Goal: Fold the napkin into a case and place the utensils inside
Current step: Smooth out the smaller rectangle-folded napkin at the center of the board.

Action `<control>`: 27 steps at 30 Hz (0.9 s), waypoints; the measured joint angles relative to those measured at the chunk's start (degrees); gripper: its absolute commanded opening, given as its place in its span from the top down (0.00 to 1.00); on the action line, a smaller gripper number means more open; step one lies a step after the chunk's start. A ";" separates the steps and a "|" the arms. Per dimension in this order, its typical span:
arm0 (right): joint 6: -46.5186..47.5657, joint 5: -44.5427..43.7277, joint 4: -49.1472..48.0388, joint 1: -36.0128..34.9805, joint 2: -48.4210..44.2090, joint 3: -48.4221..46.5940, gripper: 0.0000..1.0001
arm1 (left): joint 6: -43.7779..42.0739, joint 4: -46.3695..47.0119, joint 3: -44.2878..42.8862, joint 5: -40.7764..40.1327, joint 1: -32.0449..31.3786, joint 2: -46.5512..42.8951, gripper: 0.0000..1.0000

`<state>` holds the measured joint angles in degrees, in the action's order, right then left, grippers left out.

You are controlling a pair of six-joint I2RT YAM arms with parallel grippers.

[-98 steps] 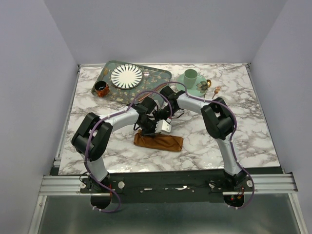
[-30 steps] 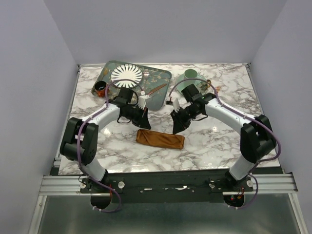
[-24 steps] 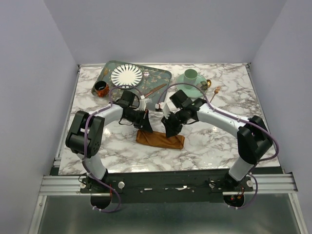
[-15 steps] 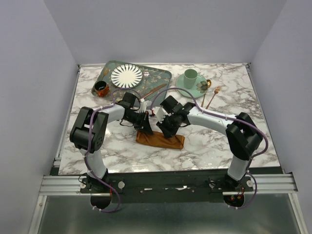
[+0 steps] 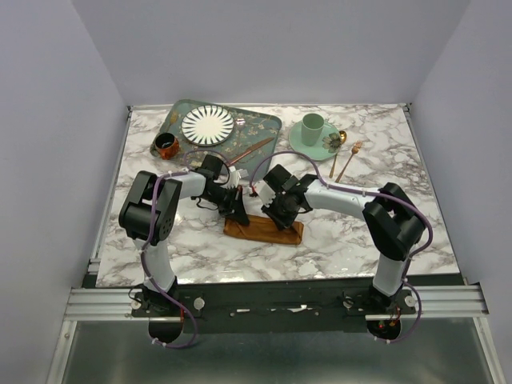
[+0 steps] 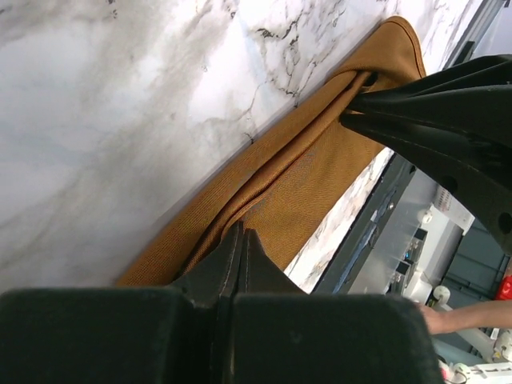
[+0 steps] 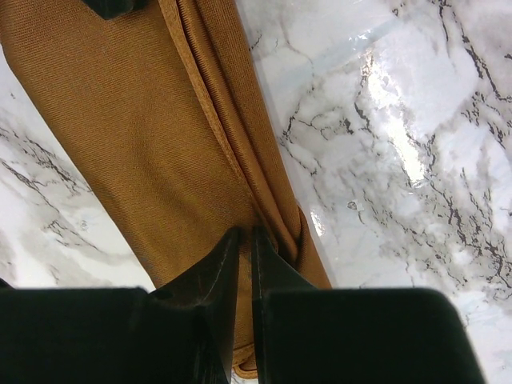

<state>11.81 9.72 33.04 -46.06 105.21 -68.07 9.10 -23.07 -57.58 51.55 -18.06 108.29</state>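
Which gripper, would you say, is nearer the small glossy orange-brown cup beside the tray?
Left. The left gripper pinches the rust-orange cloth nearer the orange-brown cup; the right gripper touches it farther right.

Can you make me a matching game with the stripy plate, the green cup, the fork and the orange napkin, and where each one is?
1 plate
2 cup
3 fork
4 napkin

A folded into a long strip
B on the green tray
C on the saucer
D lying on bare marble beside the saucer

Pairs: 1-B, 2-C, 3-D, 4-A
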 measured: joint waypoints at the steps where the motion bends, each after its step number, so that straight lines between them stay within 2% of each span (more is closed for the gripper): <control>1: 0.04 -0.17 -0.02 -0.09 0.00 0.00 0.81 | -0.31 -0.07 -0.04 0.13 0.00 0.00 0.98; 5: 0.28 -1.29 0.09 -0.72 -0.22 -0.11 0.77 | -2.21 -0.44 -0.17 0.42 0.02 -0.37 0.77; 8: 0.37 -1.33 0.31 -0.90 -0.55 -0.13 0.68 | -4.15 -1.51 -0.85 0.74 0.13 -1.79 0.62; 11: 0.31 -1.11 1.55 -0.87 -2.56 -0.13 0.63 | -6.75 -2.54 -1.88 1.29 0.76 -5.84 0.56; 16: 0.48 2.82 2.97 0.79 -9.03 -0.26 0.63 | -9.94 -2.73 -3.28 3.61 4.70 -12.46 0.57; 18: 0.24 5.90 3.37 2.80 -10.91 -0.33 0.63 | -10.91 -2.78 -3.52 4.74 7.19 -13.70 0.61; 23: -3.93 22.21 5.66 16.04 -10.95 -0.96 0.67 | -11.96 -2.93 -2.91 6.19 8.13 -14.08 0.78; 27: -7.52 31.12 5.66 22.62 -9.88 1.11 0.69 | -11.89 -3.08 -0.79 7.45 5.44 -14.08 0.79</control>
<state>4.29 40.84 38.70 -23.44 95.33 -66.96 -2.79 -26.15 -58.37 59.00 -12.62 94.21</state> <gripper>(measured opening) 0.326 0.217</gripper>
